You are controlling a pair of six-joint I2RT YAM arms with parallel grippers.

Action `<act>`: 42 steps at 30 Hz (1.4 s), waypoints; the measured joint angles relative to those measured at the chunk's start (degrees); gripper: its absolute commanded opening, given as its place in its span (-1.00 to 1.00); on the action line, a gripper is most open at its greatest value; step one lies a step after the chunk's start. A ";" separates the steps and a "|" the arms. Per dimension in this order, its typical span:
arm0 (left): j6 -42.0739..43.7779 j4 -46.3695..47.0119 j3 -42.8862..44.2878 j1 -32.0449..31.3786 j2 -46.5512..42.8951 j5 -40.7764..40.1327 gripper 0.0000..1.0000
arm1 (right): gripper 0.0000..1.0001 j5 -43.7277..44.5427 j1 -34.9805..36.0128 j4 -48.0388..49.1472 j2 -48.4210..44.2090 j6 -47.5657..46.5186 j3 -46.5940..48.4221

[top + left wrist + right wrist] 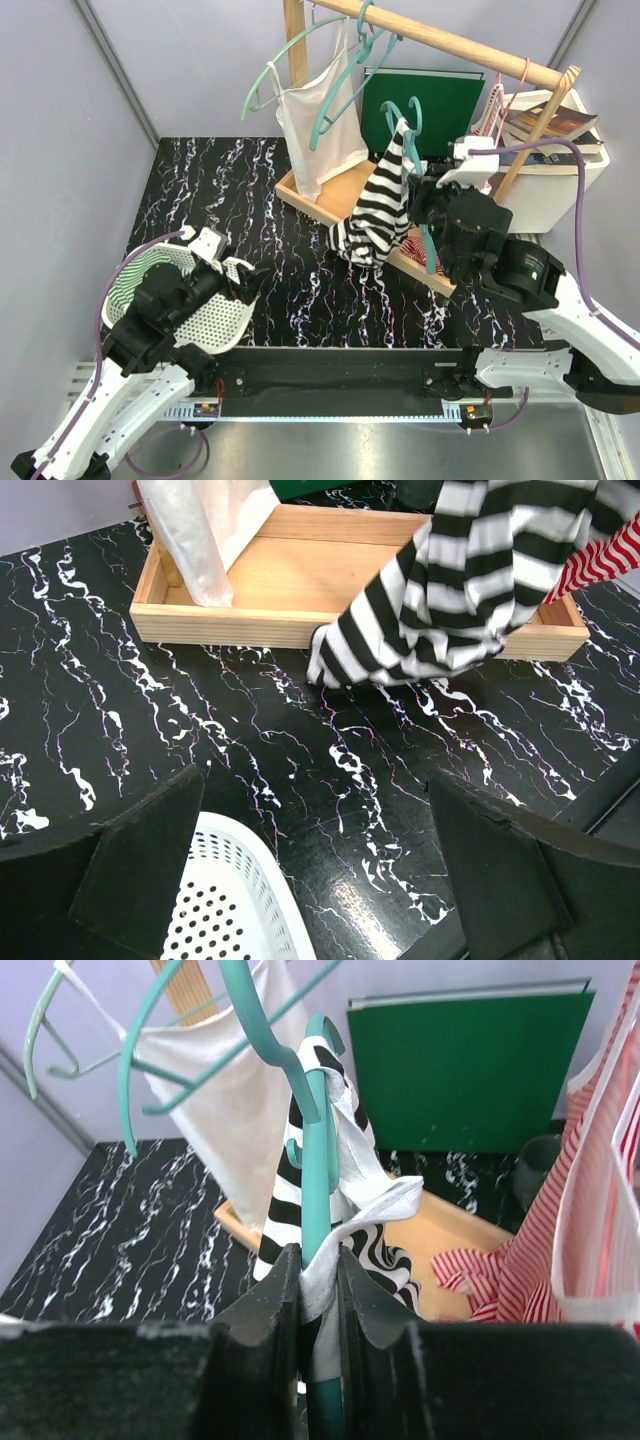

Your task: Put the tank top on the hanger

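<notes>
The black-and-white striped tank top (381, 205) hangs draped over a teal hanger (408, 118) held up above the wooden tray; its lower end hangs free above the table. My right gripper (432, 205) is shut on the hanger's bar together with the top's white hem. In the right wrist view the hanger (317, 1160) runs up between the closed fingers, the striped cloth (360, 1230) bunched behind it. In the left wrist view the tank top (460, 580) hangs over the tray's front wall. My left gripper (232, 285) is open and empty, well above the table, at the white basket's right edge.
A wooden tray (330, 205) and rail (450, 42) carry a plain white top (320, 120) and more teal hangers (290, 55). A red-and-white garment (590, 1200) hangs at right. A green board (420, 100) and a white bin (555, 180) stand behind. A white perforated basket (160, 275) sits front left.
</notes>
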 measured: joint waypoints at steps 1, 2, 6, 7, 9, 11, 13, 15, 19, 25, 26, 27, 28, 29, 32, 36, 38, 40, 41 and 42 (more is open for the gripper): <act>-0.02 0.00 0.00 0.00 -0.02 0.00 0.98 | -1.00 0.79 0.00 0.15 1.25 -1.03 1.62; -0.13 0.00 0.00 0.00 -0.02 0.02 0.98 | -1.00 1.33 -0.07 0.15 2.40 -2.03 3.21; -0.33 0.00 0.00 -0.02 -0.02 0.20 0.98 | -1.00 2.16 -1.03 0.57 5.77 -5.35 8.90; -0.35 0.00 0.00 0.00 -0.02 0.22 0.98 | -1.00 2.23 -1.25 0.85 6.34 -6.34 10.27; -0.35 -0.02 0.00 -0.02 -0.11 0.28 0.98 | -1.00 2.25 -1.75 1.66 7.28 -8.15 13.05; -0.35 -0.02 0.00 0.00 -0.22 0.42 0.98 | -1.00 2.19 -2.67 2.29 8.11 -9.66 15.87; -0.35 -0.02 0.00 -0.02 -0.26 0.46 0.98 | -1.00 2.14 -4.35 3.13 9.01 -10.71 18.80; -0.37 -0.02 0.00 -0.02 -0.26 0.52 0.98 | -1.00 2.05 -5.64 3.32 9.73 -11.74 20.74; -0.37 -0.04 0.00 -0.02 -0.46 0.68 0.98 | -1.00 1.25 -7.43 2.80 11.08 -12.92 22.08; -0.39 -0.02 0.00 0.00 -1.01 0.87 0.98 | -1.00 -0.96 -12.20 2.47 13.79 -12.63 22.08; -0.39 -0.02 0.00 0.00 -1.01 0.90 0.98 | -1.00 -1.36 -12.94 2.47 14.01 -12.50 22.08; -0.39 -0.04 0.00 0.00 -1.01 0.94 0.98 | -1.00 -1.60 -13.62 2.47 14.14 -12.39 22.08; -0.39 -0.02 0.00 0.00 -1.01 1.01 0.98 | -1.00 -2.03 -14.38 2.43 14.23 -12.22 22.16; -0.39 -0.04 0.00 0.00 -1.01 1.07 0.98 | -1.00 -2.34 -14.86 2.43 14.34 -12.11 22.27; -0.39 -0.02 0.00 0.04 -1.01 1.18 0.98 | -1.00 -4.00 -16.87 1.18 15.41 -11.96 24.37; -0.39 -0.04 0.00 0.04 -1.01 1.31 0.98 | -1.00 -7.37 -20.61 -1.36 17.53 -10.62 27.19; -0.39 -0.04 0.00 0.04 -1.01 1.31 0.98 | -1.00 -8.46 -22.71 -2.03 18.32 -9.97 27.76; -0.39 -0.04 0.00 0.04 -1.01 1.33 0.98 | -1.00 -9.25 -25.16 -2.10 18.71 -9.20 27.76; -0.39 -0.04 0.00 0.04 -1.01 1.33 0.98 | -1.00 -9.51 -26.16 -2.21 18.75 -8.87 27.76; -0.39 -0.04 0.00 0.04 -1.01 1.33 0.98 | -1.00 -9.68 -27.08 -2.32 18.75 -8.52 27.76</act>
